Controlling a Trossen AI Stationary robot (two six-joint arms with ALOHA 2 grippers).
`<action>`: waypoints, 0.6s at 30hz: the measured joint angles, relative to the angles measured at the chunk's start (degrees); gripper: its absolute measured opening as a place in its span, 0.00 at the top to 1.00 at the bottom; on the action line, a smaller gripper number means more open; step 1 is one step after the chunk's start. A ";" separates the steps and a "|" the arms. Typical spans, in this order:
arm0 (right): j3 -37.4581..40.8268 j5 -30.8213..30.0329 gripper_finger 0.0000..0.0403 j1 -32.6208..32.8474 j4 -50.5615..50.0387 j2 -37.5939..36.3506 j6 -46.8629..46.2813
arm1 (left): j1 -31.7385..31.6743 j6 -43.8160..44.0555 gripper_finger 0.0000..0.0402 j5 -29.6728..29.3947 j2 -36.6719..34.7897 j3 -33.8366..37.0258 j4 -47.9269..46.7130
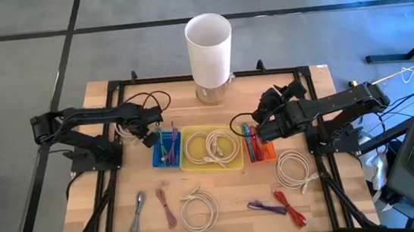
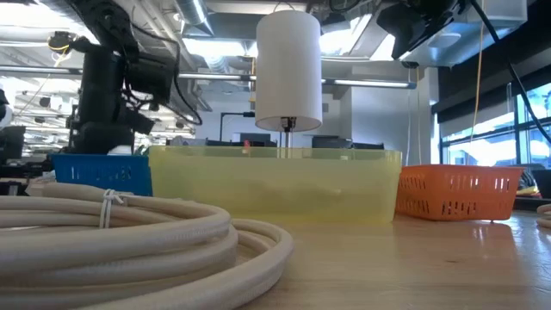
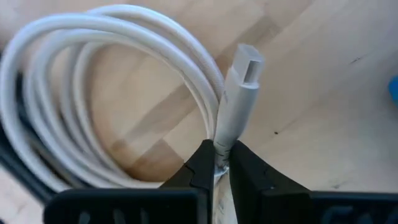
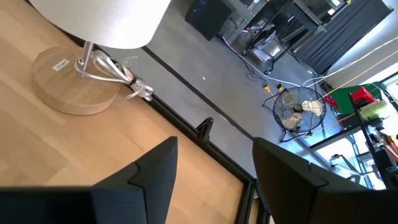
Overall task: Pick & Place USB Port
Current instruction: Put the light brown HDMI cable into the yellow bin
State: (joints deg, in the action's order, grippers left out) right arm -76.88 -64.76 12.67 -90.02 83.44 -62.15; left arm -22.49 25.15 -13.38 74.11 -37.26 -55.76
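Observation:
My left gripper [image 1: 150, 134] [image 3: 219, 154] hovers just left of the blue basket [image 1: 166, 148] and is shut on a white USB cable [image 3: 112, 93]. The cable's plug [image 3: 241, 81] sticks out past the fingertips, and its coil loops beside them over the wooden table. My right gripper [image 1: 255, 120] [image 4: 214, 155] is open and holds nothing. It hangs above the far end of the orange basket [image 1: 259, 147], facing the far rail to the right of the lamp. The yellow tray [image 1: 189, 163] between the two baskets holds coiled white cables [image 1: 211, 146]. My left gripper pinches the white cable between its two fingertips [image 3: 202, 163], on the thin stem just behind the plug's moulded body [image 3: 221, 144]. The fingers lie along the cable and the plug points away from them. Whether the coil rests on the table I cannot tell.
A tall white lamp [image 1: 209, 47] stands at the far edge. Loose cables lie along the near side: two white coils [image 1: 199, 210] [image 1: 294, 168], a grey one [image 1: 138, 212], a pink one [image 1: 166, 207], a purple one [image 1: 266, 207] and a red one [image 1: 290, 207].

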 joint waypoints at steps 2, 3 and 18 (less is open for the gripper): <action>0.00 0.07 0.47 -0.02 0.00 0.00 0.00 | 0.50 0.65 0.95 -0.80 -1.51 -1.40 -2.40; 0.00 0.05 0.47 -0.02 0.00 0.00 0.00 | 0.72 0.95 0.95 -1.30 -2.29 -2.11 -3.80; 0.00 0.00 0.47 -0.11 0.00 0.00 1.35 | 9.70 -2.36 0.95 0.13 -10.55 -20.78 -9.37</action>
State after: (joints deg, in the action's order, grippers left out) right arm -76.88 -64.75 12.56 -90.02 83.44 -60.80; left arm -12.80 22.80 -13.25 63.56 -58.03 -65.12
